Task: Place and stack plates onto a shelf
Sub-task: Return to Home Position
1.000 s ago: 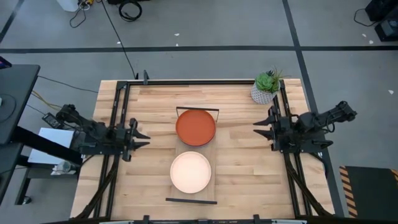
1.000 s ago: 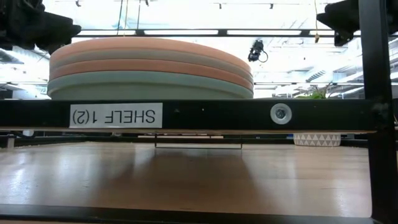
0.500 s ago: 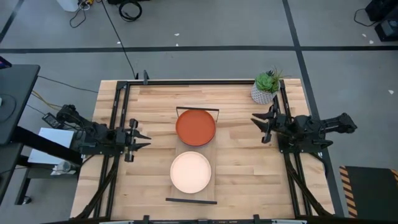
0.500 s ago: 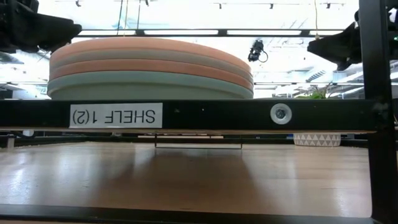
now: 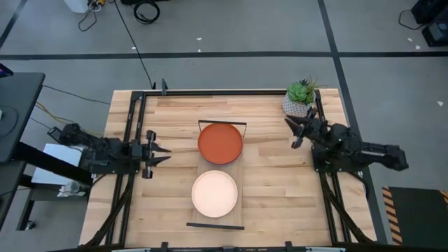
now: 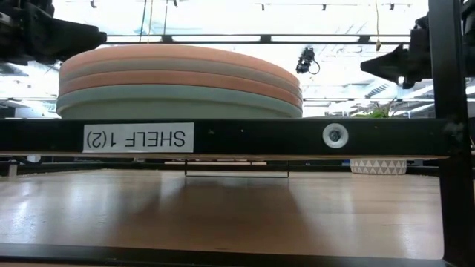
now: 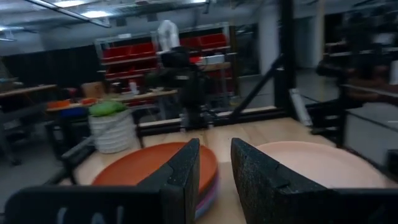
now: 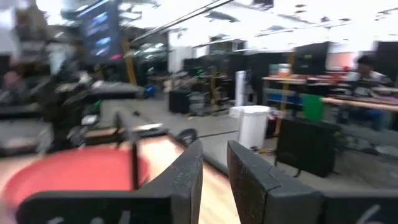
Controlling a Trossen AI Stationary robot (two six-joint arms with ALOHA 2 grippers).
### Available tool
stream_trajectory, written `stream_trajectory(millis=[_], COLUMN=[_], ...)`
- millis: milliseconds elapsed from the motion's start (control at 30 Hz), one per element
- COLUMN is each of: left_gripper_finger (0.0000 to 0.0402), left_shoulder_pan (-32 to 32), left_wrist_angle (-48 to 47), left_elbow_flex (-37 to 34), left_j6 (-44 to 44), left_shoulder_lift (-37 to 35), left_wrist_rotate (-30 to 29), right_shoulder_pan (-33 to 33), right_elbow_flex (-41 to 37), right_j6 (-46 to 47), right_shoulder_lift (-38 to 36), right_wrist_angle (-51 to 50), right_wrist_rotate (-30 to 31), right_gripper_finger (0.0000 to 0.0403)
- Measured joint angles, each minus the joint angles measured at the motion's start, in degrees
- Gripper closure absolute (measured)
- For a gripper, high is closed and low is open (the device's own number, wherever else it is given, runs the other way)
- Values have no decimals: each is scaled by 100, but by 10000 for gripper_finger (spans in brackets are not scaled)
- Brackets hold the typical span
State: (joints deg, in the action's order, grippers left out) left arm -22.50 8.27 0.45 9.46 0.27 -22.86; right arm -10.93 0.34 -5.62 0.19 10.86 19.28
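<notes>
Over the table's (image 5: pixel 280 189) left edge, reaches level and inward with the left gripper (image 5: pixel 155 150), jaws a crack apart, empty. Beside the plant (image 5: pixel 299 94) at the right edge, angles the right gripper (image 5: pixel 292 133) inward, likewise barely parted, empty. Mid-table, on the shelf (image 5: pixel 215 221): plates (image 5: pixel 220 143) in two stacks.

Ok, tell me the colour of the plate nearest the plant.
That plate is orange; the high view shows it best.
</notes>
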Motion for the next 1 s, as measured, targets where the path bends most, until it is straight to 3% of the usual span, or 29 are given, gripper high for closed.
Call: stream_trajectory(millis=[167,267,500,1000], left_gripper_finger=[303,303,303,303], left_shoulder_pan=[692,957,1104,1104], left_wrist_angle=[-80,-183,-216,-214], left_elbow_flex=[0,-2,-2,-4], left_j6=[-131,-269,-1325,-1330], left_shoulder_lift=[4,12,9,9], left_wrist_rotate=[1136,1137,1111,1109], right_shoulder_pan=[-675,-813,-842,-840], right_elbow_flex=[0,0,0,0], right_j6=[1014,1590,1569,1556], right_shoulder_lift=[2,4,4,4], right_wrist_angle=[80,109,108,106], right_wrist_rotate=[312,537,481,466], right_gripper_finger=[336,336,336,336])
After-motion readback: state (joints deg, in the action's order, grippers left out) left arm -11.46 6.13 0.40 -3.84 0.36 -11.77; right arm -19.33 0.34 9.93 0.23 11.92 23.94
